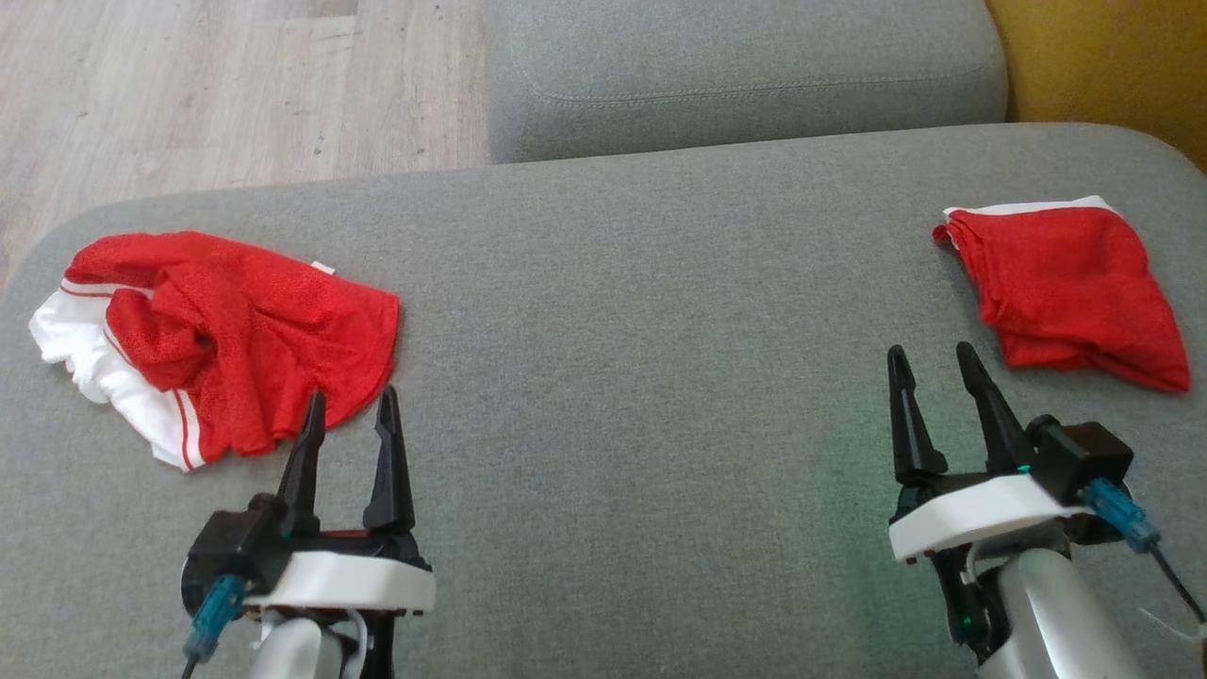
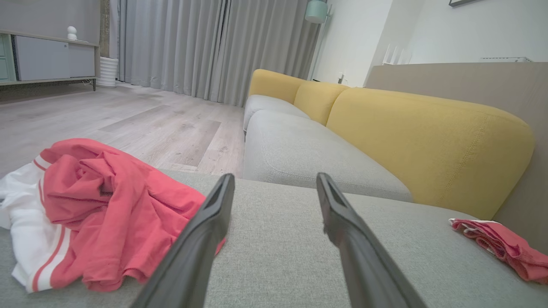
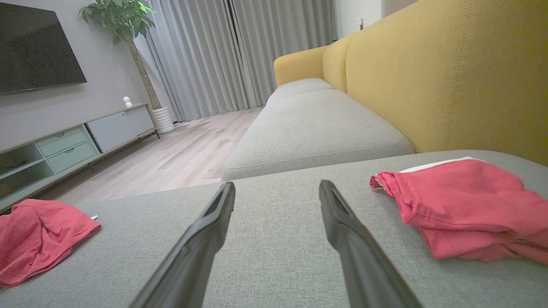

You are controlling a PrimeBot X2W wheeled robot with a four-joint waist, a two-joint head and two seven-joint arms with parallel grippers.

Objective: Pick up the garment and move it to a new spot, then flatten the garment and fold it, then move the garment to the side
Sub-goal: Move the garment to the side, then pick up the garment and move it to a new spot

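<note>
Over the grey cushion [image 1: 613, 311], the left hand [image 1: 351, 401] partly hides the crumpled garment [image 1: 236, 330].

Head overhead, wrists low, sharing cushion [image 1: 641, 311]

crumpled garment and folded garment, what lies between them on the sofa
Bare grey cushion between the crumpled garment and the folded garment, seen in the head view.

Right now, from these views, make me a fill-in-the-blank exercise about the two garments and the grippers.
1. The left gripper and the right gripper both stand ____.
2. The crumpled garment is red and ____.
3. The folded garment lies on the robot's ____ side.
4. The sofa backrest is ____.
Missing words: open, white, right, yellow.
</note>
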